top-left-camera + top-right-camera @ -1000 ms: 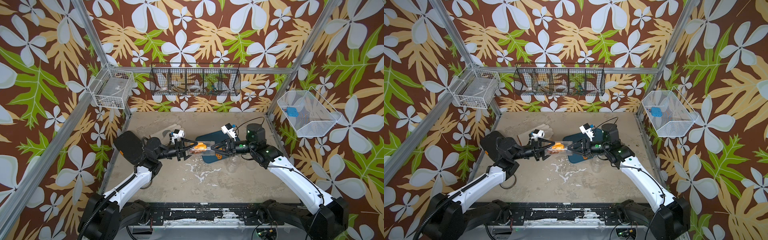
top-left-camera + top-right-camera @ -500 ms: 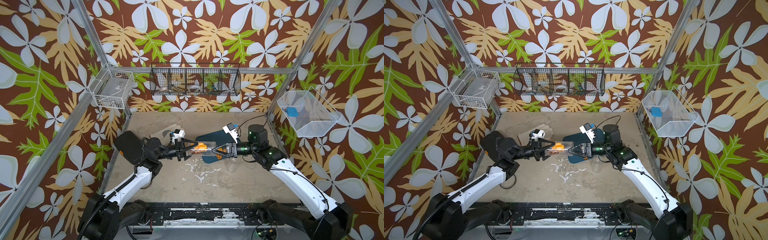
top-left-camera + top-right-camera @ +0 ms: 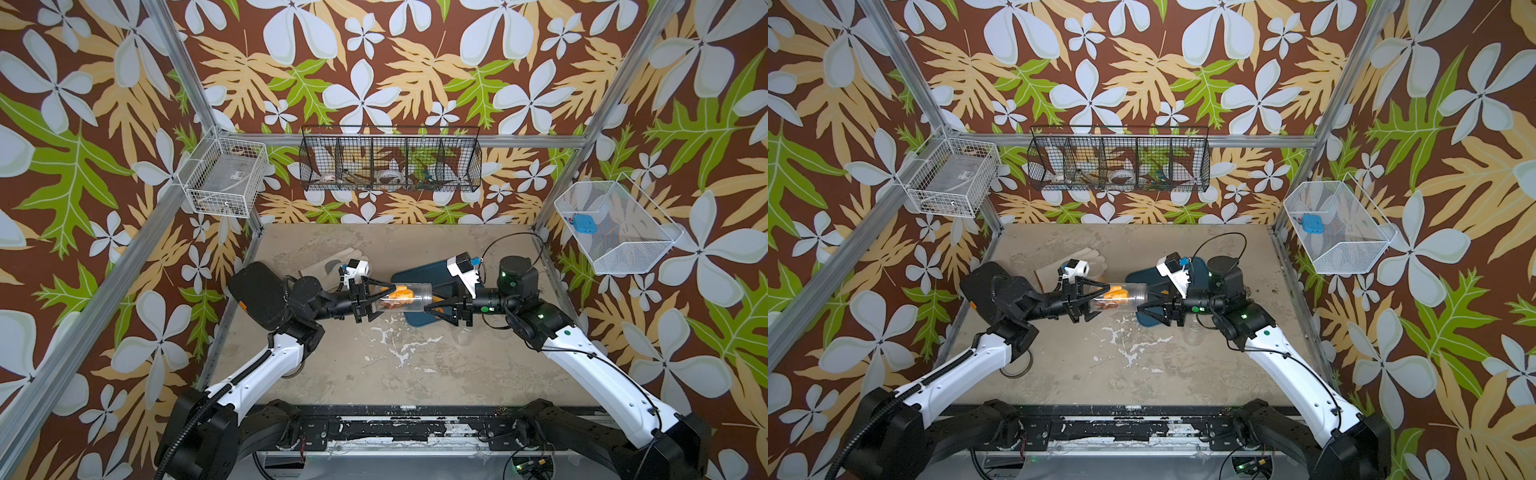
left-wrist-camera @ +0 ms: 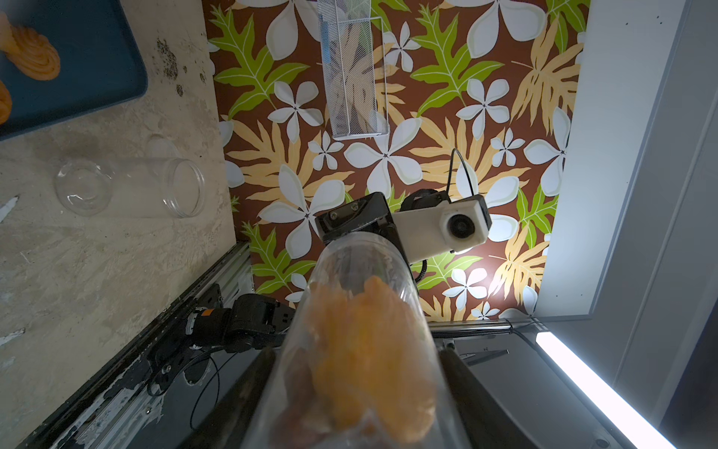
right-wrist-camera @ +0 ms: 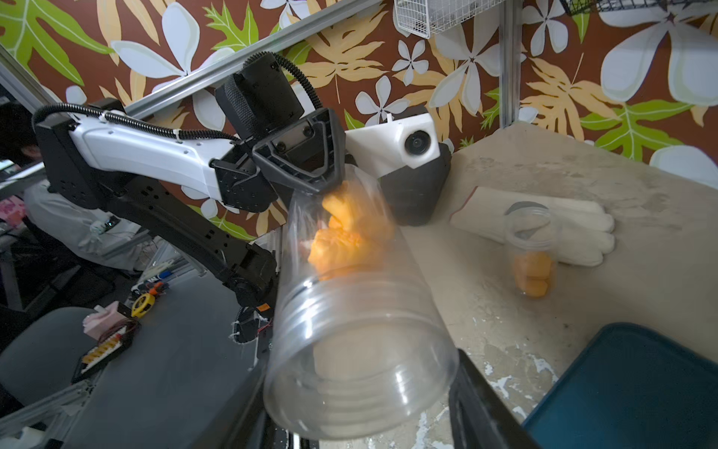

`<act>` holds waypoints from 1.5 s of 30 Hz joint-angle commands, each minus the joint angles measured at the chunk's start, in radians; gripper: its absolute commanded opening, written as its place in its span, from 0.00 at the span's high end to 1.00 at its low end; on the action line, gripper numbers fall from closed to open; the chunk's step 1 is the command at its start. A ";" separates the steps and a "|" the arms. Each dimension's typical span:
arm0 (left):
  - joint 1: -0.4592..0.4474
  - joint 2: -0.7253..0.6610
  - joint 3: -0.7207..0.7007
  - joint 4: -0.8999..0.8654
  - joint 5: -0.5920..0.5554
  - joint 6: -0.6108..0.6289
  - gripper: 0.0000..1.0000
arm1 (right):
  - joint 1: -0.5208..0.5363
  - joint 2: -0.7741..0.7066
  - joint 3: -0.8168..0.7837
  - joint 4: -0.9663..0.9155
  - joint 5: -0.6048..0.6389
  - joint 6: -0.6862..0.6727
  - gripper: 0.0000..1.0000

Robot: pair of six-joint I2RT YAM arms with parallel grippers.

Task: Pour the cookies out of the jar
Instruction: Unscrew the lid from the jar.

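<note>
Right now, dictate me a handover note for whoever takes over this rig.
Left gripper: shut on the jar at its base.
Right gripper: shut around the jar's mouth end.
The jar is held level above the table, cookies inside near the base. Some already lie on the blue tray.
Done: jar lifted.
Left: tip it over the tray; I cannot tell whether a clear lid is on.

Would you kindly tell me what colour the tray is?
The tray is dark teal blue; the right wrist view shows it best.

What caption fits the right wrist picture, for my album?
Left gripper holds a sideways clear jar of orange cookies.
</note>
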 commanded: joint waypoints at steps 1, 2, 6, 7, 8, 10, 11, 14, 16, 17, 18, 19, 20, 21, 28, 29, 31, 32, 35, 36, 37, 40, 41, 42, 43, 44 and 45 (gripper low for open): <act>0.004 -0.002 0.000 0.019 0.014 -0.017 0.66 | -0.003 -0.016 0.000 -0.024 0.091 -0.142 0.56; 0.005 -0.001 0.002 0.020 0.015 -0.018 0.66 | -0.004 -0.021 -0.001 -0.036 0.098 -0.158 0.56; 0.009 0.001 0.008 0.027 0.016 -0.024 0.66 | -0.007 -0.049 -0.023 -0.042 0.112 -0.165 0.56; 0.012 0.001 0.008 0.030 0.017 -0.026 0.66 | -0.009 -0.057 -0.033 -0.038 0.112 -0.163 0.56; 0.012 0.001 0.008 0.031 0.016 -0.028 0.66 | -0.011 -0.064 -0.041 -0.035 0.114 -0.158 0.56; 0.013 0.001 0.009 0.031 0.016 -0.030 0.66 | -0.012 -0.078 -0.056 -0.029 0.116 -0.149 0.56; 0.013 0.000 0.009 0.032 0.017 -0.030 0.66 | -0.013 -0.083 -0.062 -0.023 0.113 -0.144 0.56; 0.014 -0.002 0.009 0.033 0.017 -0.031 0.66 | -0.019 -0.089 -0.068 -0.021 0.115 -0.137 0.56; 0.016 -0.003 0.008 0.033 0.017 -0.032 0.66 | -0.023 -0.094 -0.070 -0.020 0.117 -0.137 0.56; 0.016 -0.004 0.007 0.032 0.019 -0.031 0.66 | -0.023 -0.094 -0.070 -0.019 0.118 -0.135 0.56; 0.016 -0.005 0.005 0.033 0.018 -0.032 0.66 | -0.024 -0.096 -0.071 -0.018 0.117 -0.135 0.56; 0.016 -0.006 0.005 0.035 0.017 -0.032 0.66 | -0.024 -0.099 -0.073 -0.017 0.117 -0.135 0.56; 0.016 -0.008 0.003 0.034 0.017 -0.032 0.66 | -0.024 -0.105 -0.076 -0.015 0.120 -0.136 0.56; 0.016 -0.009 0.002 0.034 0.016 -0.034 0.66 | -0.027 -0.110 -0.080 -0.017 0.125 -0.142 0.56; 0.016 -0.006 -0.001 0.054 0.015 -0.053 0.66 | -0.027 -0.159 -0.115 -0.012 0.192 -0.208 0.56; 0.016 -0.005 -0.001 0.059 0.015 -0.057 0.66 | -0.026 -0.167 -0.120 -0.002 0.204 -0.214 0.56; 0.016 -0.003 0.000 0.062 0.015 -0.060 0.66 | -0.027 -0.174 -0.126 0.013 0.221 -0.218 0.55; 0.016 -0.004 0.000 0.063 0.015 -0.062 0.66 | -0.027 -0.172 -0.124 0.017 0.222 -0.206 0.54; 0.016 -0.008 -0.004 0.066 0.016 -0.062 0.66 | -0.027 -0.155 -0.099 0.007 0.177 -0.159 0.50; 0.016 -0.010 -0.004 0.066 0.015 -0.062 0.66 | -0.028 -0.153 -0.090 0.009 0.177 -0.105 0.46; 0.016 -0.011 -0.004 0.066 0.015 -0.062 0.66 | -0.029 -0.148 -0.079 0.007 0.186 -0.045 0.39; 0.016 -0.013 -0.004 0.063 0.016 -0.060 0.66 | -0.036 -0.100 0.017 -0.059 0.159 0.161 0.12; 0.016 -0.015 -0.004 0.062 0.017 -0.057 0.66 | -0.042 -0.069 0.053 -0.094 0.128 0.214 0.09; 0.016 -0.016 -0.004 0.059 0.018 -0.054 0.66 | -0.050 -0.042 0.090 -0.127 0.110 0.279 0.06; 0.016 -0.016 -0.004 0.057 0.016 -0.050 0.66 | -0.060 -0.002 0.124 -0.164 0.078 0.350 0.04; 0.016 -0.016 -0.003 0.058 0.016 -0.049 0.66 | -0.072 0.043 0.160 -0.212 0.028 0.400 0.02; 0.016 -0.016 -0.002 0.056 0.017 -0.047 0.66 | -0.077 0.081 0.186 -0.251 -0.029 0.428 0.00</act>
